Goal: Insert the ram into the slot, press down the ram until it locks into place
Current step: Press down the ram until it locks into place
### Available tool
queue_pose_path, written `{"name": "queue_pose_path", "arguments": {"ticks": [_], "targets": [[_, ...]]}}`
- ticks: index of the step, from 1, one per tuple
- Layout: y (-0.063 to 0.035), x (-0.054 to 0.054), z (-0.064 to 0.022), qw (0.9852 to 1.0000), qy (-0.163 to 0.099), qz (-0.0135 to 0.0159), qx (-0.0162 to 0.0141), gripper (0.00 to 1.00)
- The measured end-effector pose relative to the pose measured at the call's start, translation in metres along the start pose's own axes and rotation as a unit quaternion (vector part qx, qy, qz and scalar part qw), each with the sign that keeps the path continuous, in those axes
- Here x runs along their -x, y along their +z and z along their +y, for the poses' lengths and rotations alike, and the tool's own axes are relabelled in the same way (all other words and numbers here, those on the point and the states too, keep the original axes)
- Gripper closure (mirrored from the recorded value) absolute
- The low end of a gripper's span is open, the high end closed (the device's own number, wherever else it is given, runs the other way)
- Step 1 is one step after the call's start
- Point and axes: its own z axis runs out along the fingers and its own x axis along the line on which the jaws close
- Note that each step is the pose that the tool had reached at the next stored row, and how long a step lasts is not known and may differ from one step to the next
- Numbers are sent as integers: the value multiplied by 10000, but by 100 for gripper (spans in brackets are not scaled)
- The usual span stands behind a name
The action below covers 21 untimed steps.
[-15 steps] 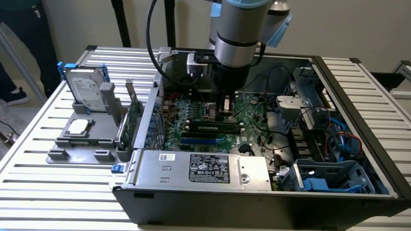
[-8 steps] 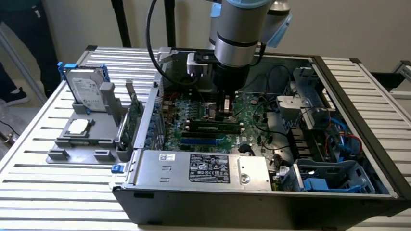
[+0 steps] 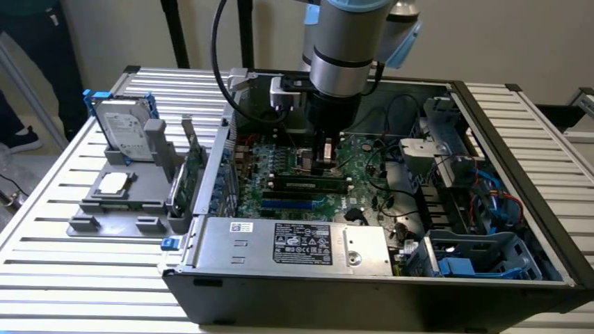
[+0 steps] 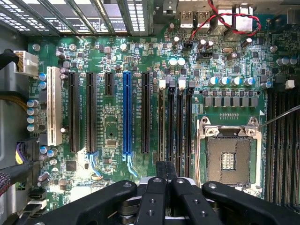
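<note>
My gripper (image 3: pixel 324 169) reaches down into the open computer case, fingers shut, its tip on or just above the top edge of the ram (image 3: pixel 307 184). The ram is a thin green stick with dark chips, standing on edge along a black memory slot (image 3: pixel 295 191) on the motherboard (image 3: pixel 362 191). I cannot tell whether the latches have closed on it. In the wrist view the shut fingertips (image 4: pixel 165 171) hang over the near end of several parallel black memory slots (image 4: pixel 180 126) with white latches at their far end.
The blue slot (image 4: pixel 126 115) and the square metal CPU socket (image 4: pixel 229 154) flank the memory slots. Cables (image 3: pixel 399 202) and a drive cage (image 3: pixel 474 261) fill the case's right side, and a power supply (image 3: pixel 288 243) lies in front. A grey fixture (image 3: pixel 111 205) outside holds a hard drive (image 3: pixel 125 132) and an upright green card (image 3: pixel 190 177).
</note>
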Motion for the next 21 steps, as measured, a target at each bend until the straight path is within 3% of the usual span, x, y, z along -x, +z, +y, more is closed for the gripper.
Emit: {"name": "queue_pose_path", "arguments": {"ticks": [4,8,18,21], "targets": [[10,0,24,10000,1,4,-11,89],[72,7,50,10000,0,3,-41,89],[235,15,56,10000,-1,8,-69,89],[194,18,64,10000,1,-5,-69,89]]}}
